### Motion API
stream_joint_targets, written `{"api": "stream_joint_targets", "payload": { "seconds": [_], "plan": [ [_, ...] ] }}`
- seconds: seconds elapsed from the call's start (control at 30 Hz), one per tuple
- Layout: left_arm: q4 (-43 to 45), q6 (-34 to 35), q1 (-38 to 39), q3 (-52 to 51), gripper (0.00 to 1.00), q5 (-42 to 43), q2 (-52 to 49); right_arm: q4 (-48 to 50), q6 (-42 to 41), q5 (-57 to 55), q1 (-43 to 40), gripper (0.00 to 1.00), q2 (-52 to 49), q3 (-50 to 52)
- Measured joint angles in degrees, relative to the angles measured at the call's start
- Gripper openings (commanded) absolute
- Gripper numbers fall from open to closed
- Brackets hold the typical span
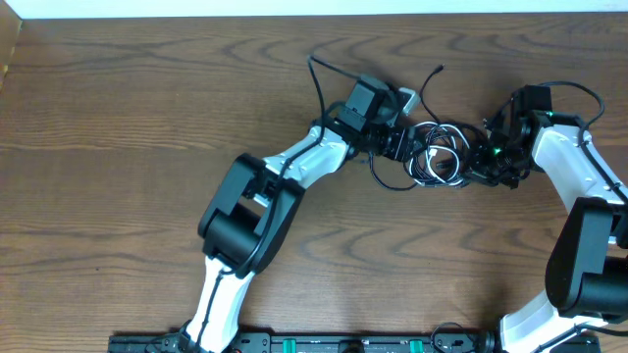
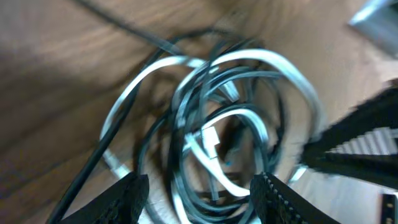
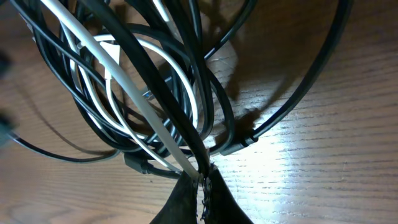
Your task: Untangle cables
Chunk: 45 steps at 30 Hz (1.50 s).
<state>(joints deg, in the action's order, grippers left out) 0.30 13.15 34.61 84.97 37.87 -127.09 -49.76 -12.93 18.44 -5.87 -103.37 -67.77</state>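
The cables lie in one knotted bundle on the wooden table, thin black cable (image 1: 428, 84) loops wound through white cable (image 1: 433, 163) loops. My left gripper (image 1: 404, 146) sits at the bundle's left side. In its blurred wrist view it (image 2: 199, 202) stands open, fingers (image 2: 124, 199) wide apart, with white cable (image 2: 261, 59) and black cable (image 2: 93, 165) loops lying ahead and between them. My right gripper (image 1: 479, 159) is at the bundle's right side. Seen from its wrist, it (image 3: 204, 177) is shut on a black cable (image 3: 155, 74) strand and a white cable (image 3: 127, 84) strand.
A small grey-white piece is part of the left gripper. A loose black cable end (image 1: 316, 71) trails toward the table's far edge (image 1: 314, 20). The right arm's own thicker black wire (image 1: 579, 93) arcs over its wrist.
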Motion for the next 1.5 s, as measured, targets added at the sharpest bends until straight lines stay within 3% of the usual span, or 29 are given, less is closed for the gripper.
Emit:
{"api": "stream_joint_targets", "payload": {
  "seconds": [0.3,0.6,0.67,0.7,0.73,0.87,1.2,1.33,1.5],
  "plan": [
    [1.25,0.55,1.7,0.0,0.58,-6.27,-2.23,0.85,0.11,0.0,0.0,0.01,0.0,0.0],
    [2.69,-0.11,7.67,0.02,0.57,-19.06,-2.23,0.87,0.17,-0.02,0.0,0.01,0.0,0.0],
    [2.71,-0.09,8.07,0.02,0.5,-20.68,-2.23,0.87,0.17,-0.02,0.0,0.01,0.0,0.0],
    [2.69,-0.17,8.13,0.02,0.3,-21.27,-2.23,0.87,0.17,-0.02,0.0,0.01,0.0,0.0],
    [2.6,-0.28,8.15,0.02,0.24,-22.03,-2.23,0.9,0.2,0.0,0.0,0.01,0.0,0.0],
    [1.75,-0.5,7.87,0.02,0.12,-23.52,-2.25,0.98,0.2,0.0,0.0,0.01,0.0,0.0],
    [-0.31,-0.5,7.76,0.55,0.07,-24.09,-2.23,0.96,0.22,0.0,0.0,0.03,0.0,0.0],
    [-7.1,-0.52,7.13,0.72,0.07,-24.06,-0.33,1.05,0.39,0.02,0.0,0.07,0.0,0.0],
    [-18.43,-0.52,4.24,-0.35,0.07,-24.55,6.25,2.89,2.43,3.08,-0.02,0.21,0.0,0.0]
  ]
}}
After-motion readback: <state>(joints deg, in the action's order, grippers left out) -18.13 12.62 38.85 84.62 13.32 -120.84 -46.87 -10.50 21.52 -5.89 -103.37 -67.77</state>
